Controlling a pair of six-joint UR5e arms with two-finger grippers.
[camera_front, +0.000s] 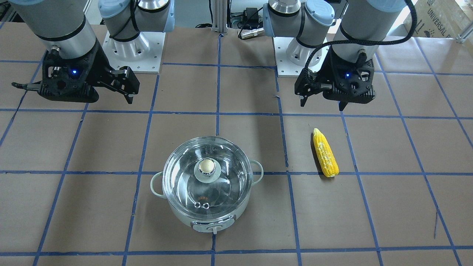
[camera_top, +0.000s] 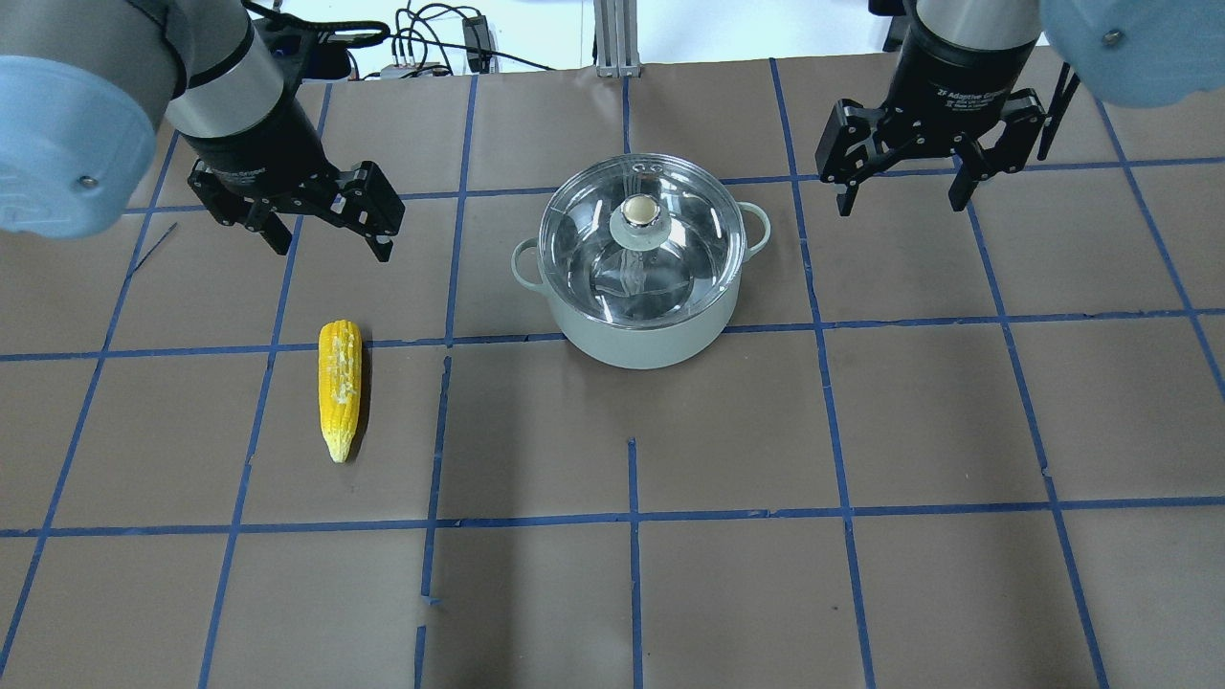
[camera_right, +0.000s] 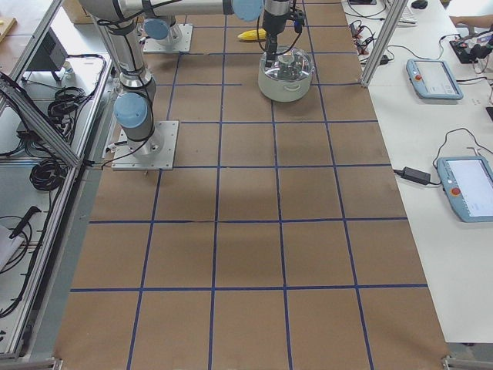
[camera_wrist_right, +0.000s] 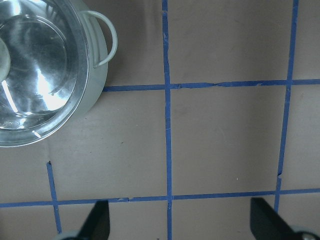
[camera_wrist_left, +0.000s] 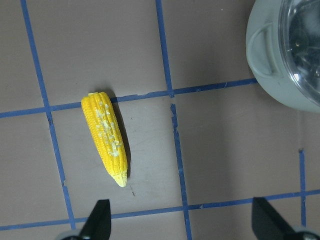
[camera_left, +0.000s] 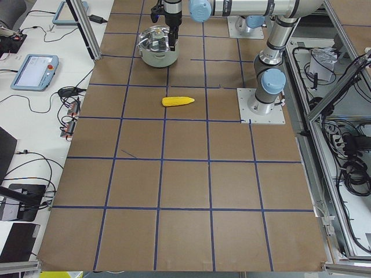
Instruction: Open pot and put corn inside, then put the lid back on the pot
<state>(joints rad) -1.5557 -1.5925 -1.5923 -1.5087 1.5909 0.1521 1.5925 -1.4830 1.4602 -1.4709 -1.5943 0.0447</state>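
Note:
The pale mint pot (camera_top: 641, 325) stands mid-table with the clear glass lid (camera_top: 639, 251) and its ball knob (camera_top: 640, 211) on it; it also shows in the front view (camera_front: 207, 218), with the lid (camera_front: 207, 176) on top. The yellow corn (camera_top: 340, 386) lies flat on the table to the pot's left, also seen in the front view (camera_front: 325, 153) and left wrist view (camera_wrist_left: 107, 136). My left gripper (camera_top: 330, 239) hangs open and empty above the table near the corn. My right gripper (camera_top: 900, 191) hangs open and empty to the right of the pot. The pot's edge shows in the right wrist view (camera_wrist_right: 45, 75).
The table is brown paper with a blue tape grid (camera_top: 632, 517). The arm bases (camera_front: 133, 48) stand at the robot's side. Teach pendants and cables lie on side benches (camera_right: 435, 77) off the work surface.

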